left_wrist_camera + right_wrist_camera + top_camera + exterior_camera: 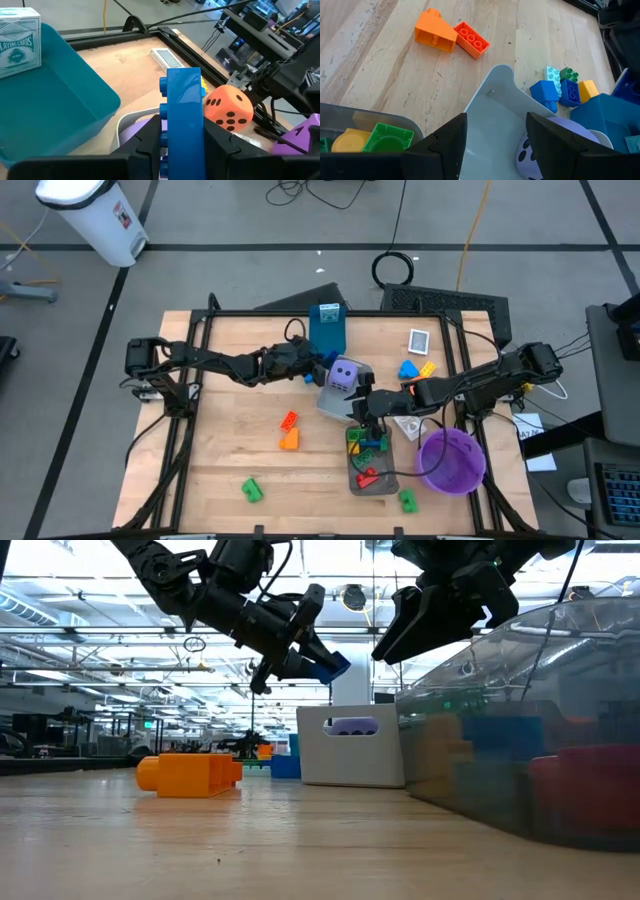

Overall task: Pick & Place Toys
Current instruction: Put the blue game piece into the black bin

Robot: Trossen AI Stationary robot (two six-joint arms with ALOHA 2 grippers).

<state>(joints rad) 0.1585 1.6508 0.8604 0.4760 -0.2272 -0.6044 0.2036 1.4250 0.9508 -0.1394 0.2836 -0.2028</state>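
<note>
Gripping a blue brick [183, 112] upright, my left gripper [183, 150] is hovering above the white tray [335, 400] near the desk's middle. I'm holding my right gripper [496, 137] open and empty beside it, over the clear tray [370, 465] of bricks.

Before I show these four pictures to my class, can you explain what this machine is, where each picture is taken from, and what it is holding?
Two dark robot arms work at a wooden table. One picture looks down from above, one looks level across the tabletop, and one comes from each arm's wrist. The left gripper holds a blue brick raised above a pale grey tray, beside the purple dice. The right gripper is open and empty above the trays. Loose bricks lie about, like the orange bricks; more fill the clear tray beside a purple bowl.
</note>
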